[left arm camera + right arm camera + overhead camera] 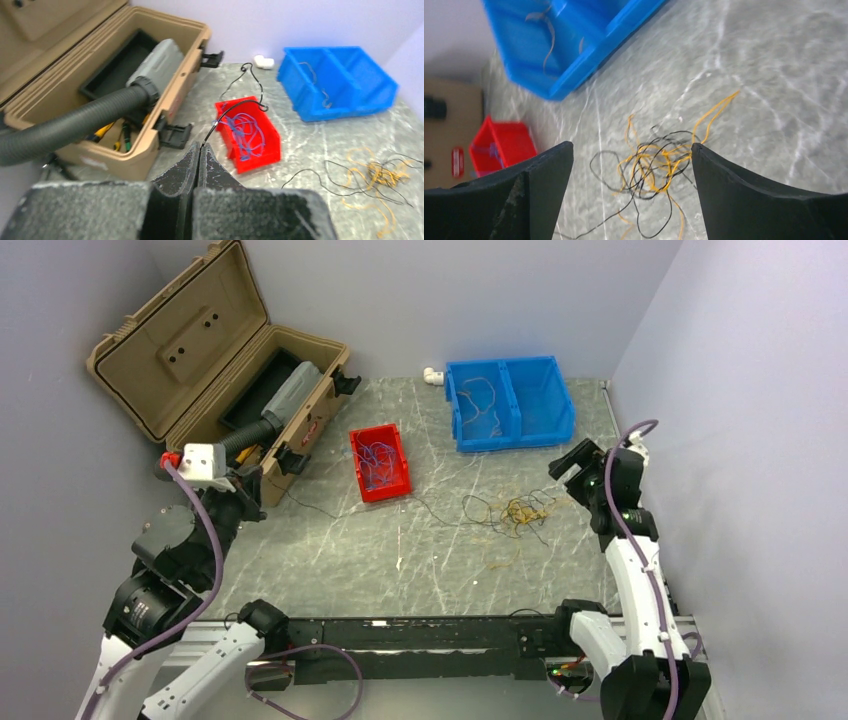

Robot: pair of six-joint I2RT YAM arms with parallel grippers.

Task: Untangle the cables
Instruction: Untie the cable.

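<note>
- My left gripper (200, 147) is fully closed. Its two black fingertips pinch one thin black wire (235, 104).
- From the pinch, this wire rises and bends in an arc over the small red plastic bin (257, 160).
- In the red bin lies a loose bundle of thin blue wires (245, 132).
- My right gripper (631, 146) has its jaws wide apart and nothing is gripped between them.
- In the right wrist view, the tangle of yellow-orange and black wires (651, 167) lies on the table below the gap between the two fingers. The fingers do not touch it.
- In the top view, the right gripper (575, 465) is just to the right of the tangle (515, 512), on the far side of it.
- The tangle lies on the grey marble-pattern table (350, 550), right of the middle and between the red bin (383, 495) and the right arm. Some black strands run out of it to the left.
- The blue plastic bin with two compartments (515, 438) stands at the far edge of the table. Its left compartment holds a few thin, pale strands (480, 405).
- At the far left stands the open tan toolbox (200, 350). A thick black corrugated hose (65, 125) hangs out of it.
</note>
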